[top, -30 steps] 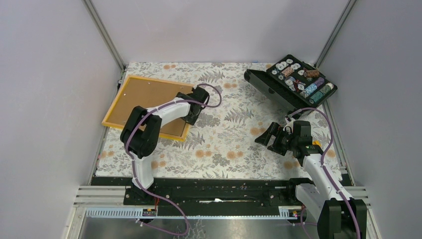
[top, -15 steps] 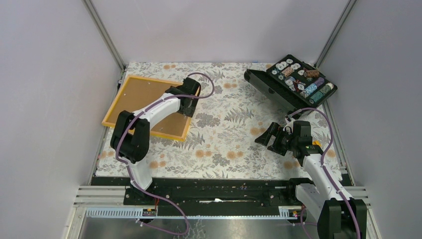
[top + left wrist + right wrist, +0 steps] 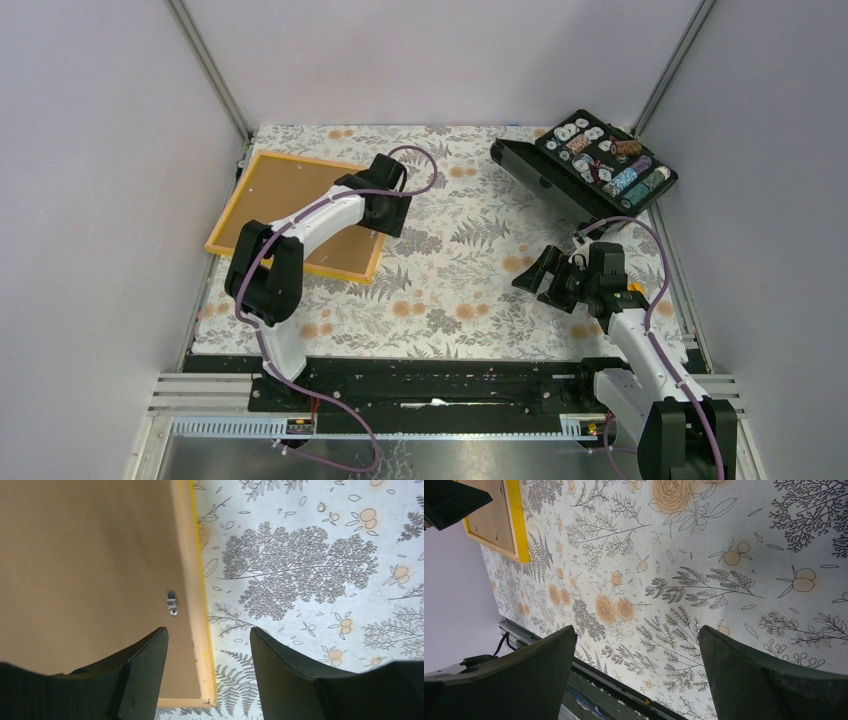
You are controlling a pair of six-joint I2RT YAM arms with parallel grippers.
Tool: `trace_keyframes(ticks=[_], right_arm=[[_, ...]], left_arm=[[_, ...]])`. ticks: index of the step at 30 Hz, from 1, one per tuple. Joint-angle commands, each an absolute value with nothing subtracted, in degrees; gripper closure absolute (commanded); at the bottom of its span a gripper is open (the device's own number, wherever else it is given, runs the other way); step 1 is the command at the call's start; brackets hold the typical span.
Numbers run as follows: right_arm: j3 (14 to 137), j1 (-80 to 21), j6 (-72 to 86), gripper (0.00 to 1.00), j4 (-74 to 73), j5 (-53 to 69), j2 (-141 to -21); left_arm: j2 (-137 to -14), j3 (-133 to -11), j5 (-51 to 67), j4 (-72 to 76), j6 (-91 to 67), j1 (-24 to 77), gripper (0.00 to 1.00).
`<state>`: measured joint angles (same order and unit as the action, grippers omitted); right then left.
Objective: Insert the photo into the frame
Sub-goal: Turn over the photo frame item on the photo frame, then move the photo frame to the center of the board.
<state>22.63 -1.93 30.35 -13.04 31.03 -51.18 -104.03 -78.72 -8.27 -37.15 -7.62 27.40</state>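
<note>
The flowered table (image 3: 450, 290) carries the frame (image 3: 310, 162) flat at its far left. The frame's opening is filled by a plain brown panel, which I take to be the frame's backing board seen from behind, since no printed side shows. The black case (image 3: 600, 165) stands well to the right of the frame.

The left gripper (image 3: 207, 635) hangs over the frame's right rail near its near corner. Its jaws are moderately apart, one finger over the brown panel and the other over the cloth, and they hold nothing. They do not touch the frame. The right gripper (image 3: 636, 627) sits well right of the frame, spread wide and empty.

A small metal clip (image 3: 171, 602) lies on the panel just inside that rail.

The panel looks light, stiff and flush with the rail, so a pinch has little to bite on. Pressing flat on its back near the clip seems safer, though the frame may slide on the cloth.
</note>
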Motion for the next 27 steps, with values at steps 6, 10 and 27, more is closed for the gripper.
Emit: trace_keyframes(ticks=[6, 10, 27], right_arm=[[22.68, -2.31, 29.76, 0.0, -11.98, 31.82, -51.07], [22.68, -2.32, 29.72, 0.0, -11.96, 31.86, -50.93], [22.59, -2.42, 29.81, 0.0, -11.95, 31.99, -50.51]], left_arm=[[-109.06, -82.3, 1.28, -34.36, -10.29, 26.72, 0.26], [-111.11, -83.16, 0.7, -34.31, -10.71, 26.18, 0.25], [-114.57, -84.5, -0.87, -35.78, -13.16, 24.32, 0.19]])
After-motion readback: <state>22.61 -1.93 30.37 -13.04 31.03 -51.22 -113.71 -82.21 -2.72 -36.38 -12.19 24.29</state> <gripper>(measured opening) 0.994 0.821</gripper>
